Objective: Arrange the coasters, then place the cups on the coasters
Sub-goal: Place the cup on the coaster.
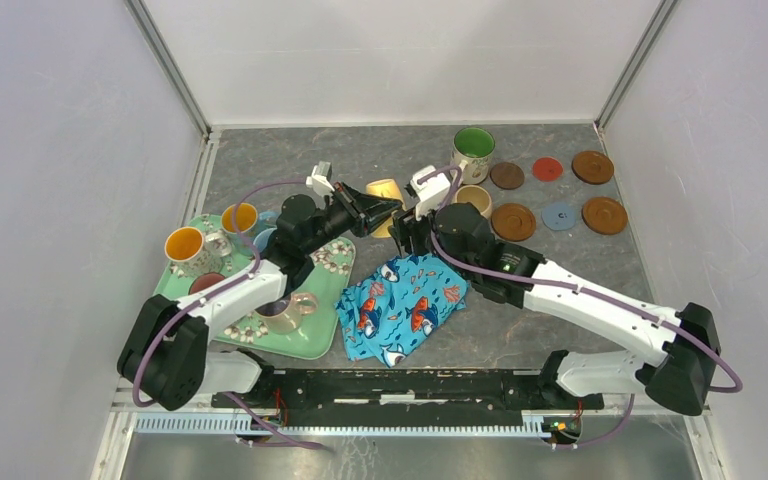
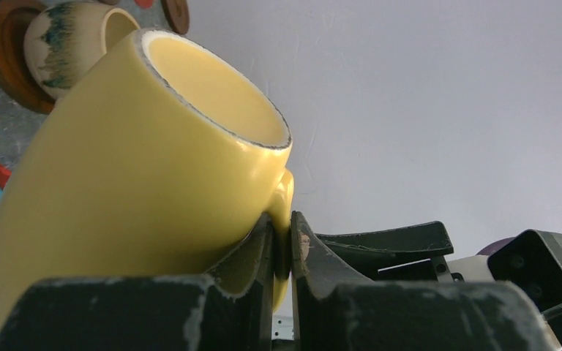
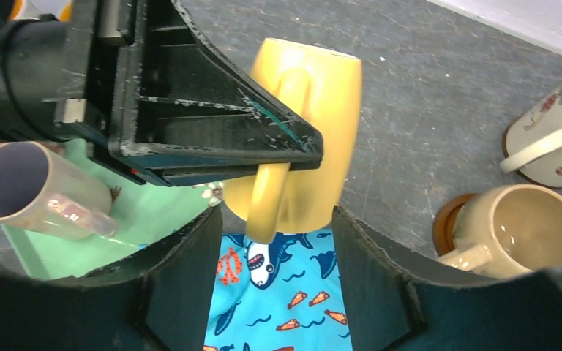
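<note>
A yellow cup (image 1: 387, 190) hangs tilted above the table's middle, and my left gripper (image 1: 388, 207) is shut on its handle (image 2: 285, 191). In the left wrist view the cup (image 2: 139, 168) fills the left side above the pinching gripper (image 2: 284, 223). My right gripper (image 3: 276, 219) is open just below the same cup (image 3: 322, 110), one finger at each side of its lower end; contact cannot be told. Several coasters lie at the back right: brown (image 1: 507, 176), red (image 1: 547, 169) and blue-grey (image 1: 559, 216). A beige cup (image 1: 473, 199) stands on a brown coaster (image 3: 443, 223).
A cream cup with green inside (image 1: 473, 152) stands at the back. The green floral tray (image 1: 310, 335) on the left holds orange-lined cups (image 1: 185, 245), a lilac-lined cup (image 1: 280, 312) and a brown coaster (image 1: 207, 283). A blue fish-print cloth (image 1: 405, 305) lies under my right gripper.
</note>
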Motion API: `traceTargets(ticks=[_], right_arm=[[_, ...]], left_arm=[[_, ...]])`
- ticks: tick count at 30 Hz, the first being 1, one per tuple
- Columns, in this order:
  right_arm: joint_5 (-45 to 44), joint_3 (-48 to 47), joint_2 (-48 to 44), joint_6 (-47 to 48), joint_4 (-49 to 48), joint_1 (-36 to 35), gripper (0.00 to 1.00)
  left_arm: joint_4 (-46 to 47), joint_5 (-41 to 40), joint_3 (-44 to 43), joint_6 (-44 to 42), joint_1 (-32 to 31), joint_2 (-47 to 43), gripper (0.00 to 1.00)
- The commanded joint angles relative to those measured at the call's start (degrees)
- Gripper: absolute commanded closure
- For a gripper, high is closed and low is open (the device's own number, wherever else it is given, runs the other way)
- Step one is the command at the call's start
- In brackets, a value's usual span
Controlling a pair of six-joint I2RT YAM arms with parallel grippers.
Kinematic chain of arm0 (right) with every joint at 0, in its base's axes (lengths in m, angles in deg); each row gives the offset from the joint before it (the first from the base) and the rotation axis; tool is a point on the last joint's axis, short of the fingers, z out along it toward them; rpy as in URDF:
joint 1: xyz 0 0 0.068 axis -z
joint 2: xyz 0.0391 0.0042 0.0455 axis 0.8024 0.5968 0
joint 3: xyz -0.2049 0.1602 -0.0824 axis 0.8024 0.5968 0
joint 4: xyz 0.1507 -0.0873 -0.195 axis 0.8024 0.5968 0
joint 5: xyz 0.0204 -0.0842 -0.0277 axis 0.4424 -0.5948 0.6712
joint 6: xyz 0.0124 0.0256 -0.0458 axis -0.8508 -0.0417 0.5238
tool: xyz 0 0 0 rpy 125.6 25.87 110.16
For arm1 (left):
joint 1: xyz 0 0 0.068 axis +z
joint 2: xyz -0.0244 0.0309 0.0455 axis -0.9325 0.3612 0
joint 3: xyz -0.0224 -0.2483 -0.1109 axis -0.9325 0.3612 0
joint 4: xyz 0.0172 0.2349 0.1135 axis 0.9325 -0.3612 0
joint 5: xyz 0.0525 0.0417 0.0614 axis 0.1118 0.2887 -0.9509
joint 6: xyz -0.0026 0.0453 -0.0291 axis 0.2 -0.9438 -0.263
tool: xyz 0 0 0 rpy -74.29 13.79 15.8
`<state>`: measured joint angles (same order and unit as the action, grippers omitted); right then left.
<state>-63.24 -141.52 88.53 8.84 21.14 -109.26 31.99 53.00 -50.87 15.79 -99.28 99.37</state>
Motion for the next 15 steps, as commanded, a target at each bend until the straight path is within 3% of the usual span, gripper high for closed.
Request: traceTargets(ticks=[1, 7, 11, 13, 15], right_arm=[[-3.4, -2.7, 0.3, 2.5, 2.1, -0.4, 0.38], [-2.3, -5.6, 4.2, 4.0, 4.4, -1.1, 0.41], [-3.2, -6.3, 5.8, 5.4, 4.9, -1.8, 0.51], [-5.1, -6.4, 6.1, 7.5, 4.9, -2.0, 0.67], [-7.8, -6.5, 6.2, 11.4, 4.9, -2.2, 0.91]], left_arm=[[-0.2, 1.8, -5.1, -5.5, 0.1, -2.7, 0.98], [-3.5, 2.3, -6.9, -7.4, 0.1, -2.7, 0.98], [-3.7, 2.3, -6.7, -7.4, 0.1, -3.2, 0.98], [-4.1, 2.4, -6.8, -7.4, 0.1, -3.5, 0.98], [-6.1, 2.4, -7.2, -8.1, 0.1, -4.1, 0.98]])
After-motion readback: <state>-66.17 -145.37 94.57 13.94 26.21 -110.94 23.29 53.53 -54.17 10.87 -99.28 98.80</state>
